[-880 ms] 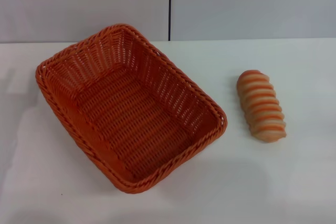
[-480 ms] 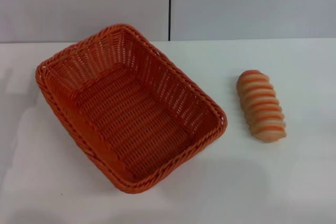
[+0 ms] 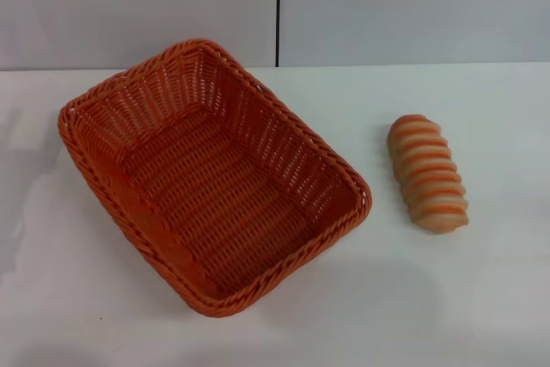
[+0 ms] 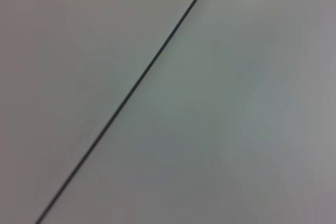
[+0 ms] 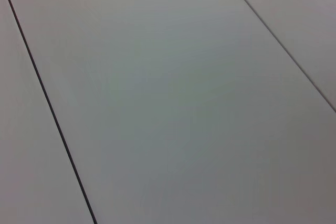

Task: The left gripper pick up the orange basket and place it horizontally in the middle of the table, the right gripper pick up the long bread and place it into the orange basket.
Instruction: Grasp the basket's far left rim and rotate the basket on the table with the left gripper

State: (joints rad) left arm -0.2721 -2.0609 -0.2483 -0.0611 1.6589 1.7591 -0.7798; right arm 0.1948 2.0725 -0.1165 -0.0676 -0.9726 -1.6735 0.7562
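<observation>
Head view, basket: the orange basket (image 3: 215, 176) sits empty on the white tabletop (image 3: 481, 298), on the robot's left half, turned at a slant with one corner toward the back wall.
Head view, bread: the long bread (image 3: 428, 173) lies on the tabletop to the basket's right, apart from it, its length running roughly front to back.
Head view, hands: neither the left hand nor the right hand shows here.
Left wrist view: only a pale grey panel crossed by one thin dark seam; no fingers visible, so apart or together cannot be told.
Right wrist view: the same kind of grey panel with two dark seams; no fingers visible, state cannot be told.
Progress: judging by this, nothing is done. The basket needs straightening and centring, then the bread goes in.
</observation>
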